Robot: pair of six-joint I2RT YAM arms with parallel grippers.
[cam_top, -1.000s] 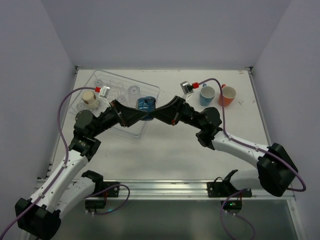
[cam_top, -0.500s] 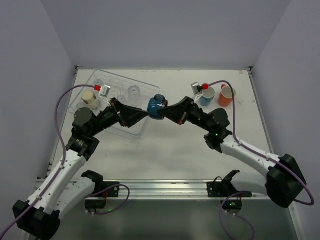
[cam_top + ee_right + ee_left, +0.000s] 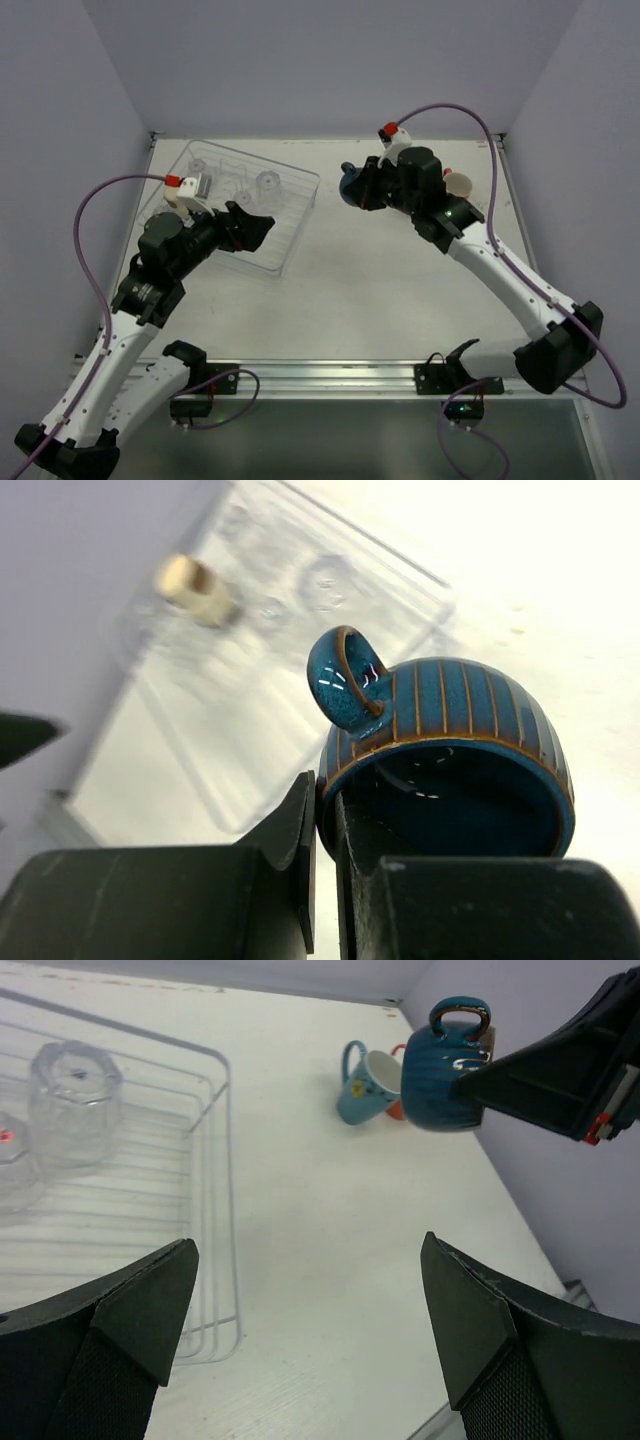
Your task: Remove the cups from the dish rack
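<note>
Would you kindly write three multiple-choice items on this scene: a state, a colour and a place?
1. How is the left gripper? A open and empty; B shut on something; C shut and empty.
2. What colour is the raised cup in the right gripper? A cream; B dark blue; C orange.
3. Where is the light blue mug? A in the left gripper; B on the table beside the orange cup; C in the right gripper.
Key: 1 A, its jaws stand wide with nothing between; 2 B, its ribbed side is dark blue; 3 B, it rests there.
</note>
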